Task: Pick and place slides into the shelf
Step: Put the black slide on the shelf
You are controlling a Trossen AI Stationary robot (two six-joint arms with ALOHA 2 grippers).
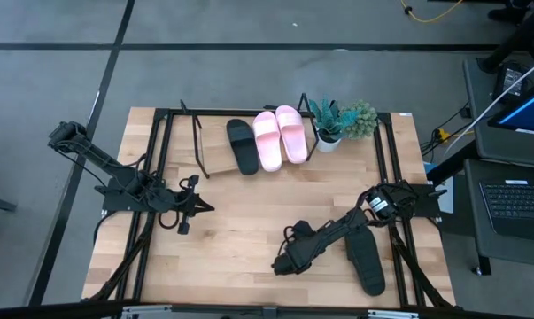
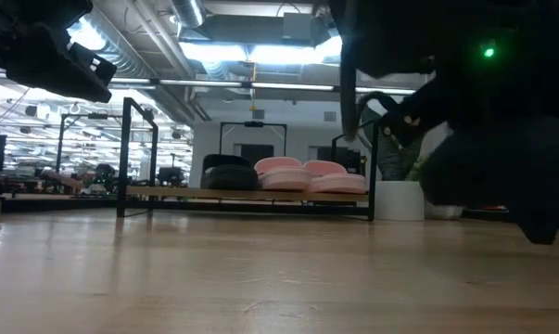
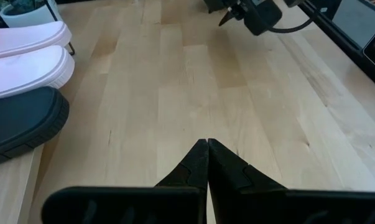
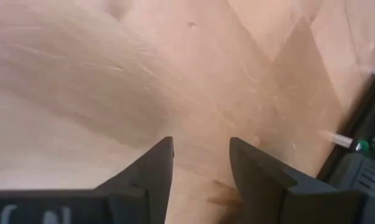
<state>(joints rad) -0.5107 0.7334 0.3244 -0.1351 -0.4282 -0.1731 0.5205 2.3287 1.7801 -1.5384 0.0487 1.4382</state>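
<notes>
The shelf stands at the table's far middle. On it a black slide and two pink slides lie side by side, soles down; the low view shows them in a row on the shelf. A second black slide lies flat on the table near the right front, just right of my right arm. My right gripper is open above bare wood, left of that slide, with nothing between its fingers. My left gripper is shut and empty over the table's left half.
Two potted plants stand right of the shelf at the far edge. Black frame rails run along the table's left and right sides. Bare wood lies between the shelf and the grippers.
</notes>
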